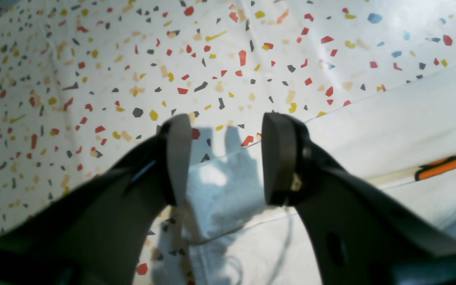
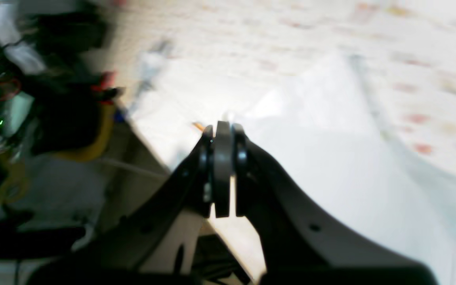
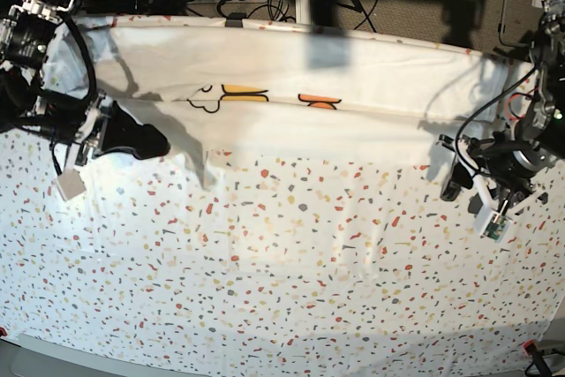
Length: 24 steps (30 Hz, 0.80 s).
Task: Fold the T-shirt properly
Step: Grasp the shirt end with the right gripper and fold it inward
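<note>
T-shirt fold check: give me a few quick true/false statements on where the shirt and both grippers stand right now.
1. The left gripper is open. True; its fingers stand apart over the T-shirt edge.
2. The right gripper is wide open. False; its jaws are pressed together.
3. The T-shirt lies along the far side of the tabletop. True.
4. The T-shirt is a small folded square at the table's centre. False; it stretches as a long band nearly across the table.
5. Orange print shows on the shirt. True, in both the base and left wrist views.
</note>
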{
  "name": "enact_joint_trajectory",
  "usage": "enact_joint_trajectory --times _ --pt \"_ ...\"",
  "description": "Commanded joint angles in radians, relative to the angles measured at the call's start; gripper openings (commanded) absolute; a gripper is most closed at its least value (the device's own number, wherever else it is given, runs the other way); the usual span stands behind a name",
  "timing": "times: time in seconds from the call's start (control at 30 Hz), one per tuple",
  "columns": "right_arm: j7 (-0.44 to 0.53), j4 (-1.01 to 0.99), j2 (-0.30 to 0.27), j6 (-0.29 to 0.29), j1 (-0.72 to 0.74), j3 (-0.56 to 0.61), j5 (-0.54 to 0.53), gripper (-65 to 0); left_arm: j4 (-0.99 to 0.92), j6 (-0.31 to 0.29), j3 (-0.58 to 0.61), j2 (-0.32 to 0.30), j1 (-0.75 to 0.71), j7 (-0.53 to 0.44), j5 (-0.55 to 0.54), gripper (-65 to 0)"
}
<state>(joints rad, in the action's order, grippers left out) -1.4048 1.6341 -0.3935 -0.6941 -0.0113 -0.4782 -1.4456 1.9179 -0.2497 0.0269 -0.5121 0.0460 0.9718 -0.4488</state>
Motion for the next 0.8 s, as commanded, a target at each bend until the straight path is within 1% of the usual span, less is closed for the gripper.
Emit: enact_joint_trajectory --times 0.0,0.2,0.3,0.4,0.57,0.67,0.77 --pt "0.009 0.045 -0.017 -0.004 -0.023 -0.006 -0.029 -65.0 0.015 0.002 -0.007 -0.012 0.018 -0.018 -0.005 -36.9" --pt "0.009 0.16 -0.019 -0.004 -0.198 -0.006 -0.027 -65.0 0.015 0.002 -0.007 -0.012 0.018 -0.018 -0.005 -36.9" --pt "0.009 0.178 -0.039 -0.004 -0.29 -0.006 -0.024 -65.0 0.015 0.002 -0.007 -0.012 0.018 -0.018 -0.005 -36.9" --pt "0.009 0.18 -0.092 -0.004 -0.387 -0.006 -0.024 -65.0 0.015 0.002 -0.007 -0.012 0.018 -0.018 -0.004 -36.9" --pt "0.009 0.18 -0.216 -0.004 -0.536 -0.006 -0.019 -65.0 0.015 0.003 -0.007 -0.012 0.018 -0.018 -0.005 -36.9" --pt "0.009 0.18 -0.272 -0.004 -0.588 -0.007 0.039 -65.0 0.015 0.002 -0.007 -0.012 0.018 -0.018 -0.004 -36.9" --pt "0.009 0.179 -0.291 -0.004 -0.602 -0.007 0.121 -65.0 0.015 0.002 -0.007 -0.012 0.018 -0.014 0.001 -36.9"
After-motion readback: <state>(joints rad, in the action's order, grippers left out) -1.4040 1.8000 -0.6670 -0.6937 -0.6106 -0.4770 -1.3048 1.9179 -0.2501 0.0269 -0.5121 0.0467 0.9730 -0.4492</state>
